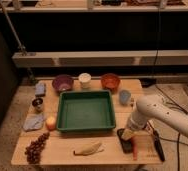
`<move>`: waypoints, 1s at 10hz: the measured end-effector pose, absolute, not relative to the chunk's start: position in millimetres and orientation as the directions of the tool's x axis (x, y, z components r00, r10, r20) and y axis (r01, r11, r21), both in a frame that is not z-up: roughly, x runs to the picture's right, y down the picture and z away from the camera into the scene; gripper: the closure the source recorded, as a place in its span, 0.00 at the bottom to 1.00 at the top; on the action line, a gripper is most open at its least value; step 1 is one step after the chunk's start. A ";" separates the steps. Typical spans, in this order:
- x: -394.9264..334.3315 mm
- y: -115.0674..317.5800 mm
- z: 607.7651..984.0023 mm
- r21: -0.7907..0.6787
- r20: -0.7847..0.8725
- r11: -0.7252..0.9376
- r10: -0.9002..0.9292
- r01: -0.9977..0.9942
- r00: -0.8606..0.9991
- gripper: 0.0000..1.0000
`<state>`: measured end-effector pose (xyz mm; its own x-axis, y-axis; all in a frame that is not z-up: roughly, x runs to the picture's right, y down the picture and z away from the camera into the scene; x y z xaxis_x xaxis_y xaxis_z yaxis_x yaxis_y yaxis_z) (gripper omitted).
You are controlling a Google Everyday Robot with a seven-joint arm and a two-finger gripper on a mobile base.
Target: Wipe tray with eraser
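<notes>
The green tray (85,111) sits in the middle of the wooden table (62,156). A dark block, which seems to be the eraser (124,142), lies on the table just right of the tray's front right corner. My gripper (128,134) hangs from the white arm (159,111) that reaches in from the right. It is right over the dark block, touching it or nearly so, and it hides part of the block. It is outside the tray.
Behind the tray stand a purple bowl (63,82), a white cup (85,80), an orange bowl (110,81) and a blue cup (125,96). On the left are a cloth (34,121), an orange fruit (50,122) and grapes (36,147). A banana (89,148) lies in front. Red (135,148) and black (158,145) tools lie at the right.
</notes>
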<state>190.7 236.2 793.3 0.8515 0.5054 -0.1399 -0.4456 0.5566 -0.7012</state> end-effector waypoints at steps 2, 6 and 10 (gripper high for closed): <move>190.1 236.0 793.5 -0.702 -0.139 0.557 0.505 -0.445 0.852 0.86; 190.6 236.2 793.3 -0.701 -0.140 0.557 0.505 -0.445 0.852 1.00; 190.8 235.0 793.3 -0.701 -0.138 0.556 0.508 -0.446 0.850 1.00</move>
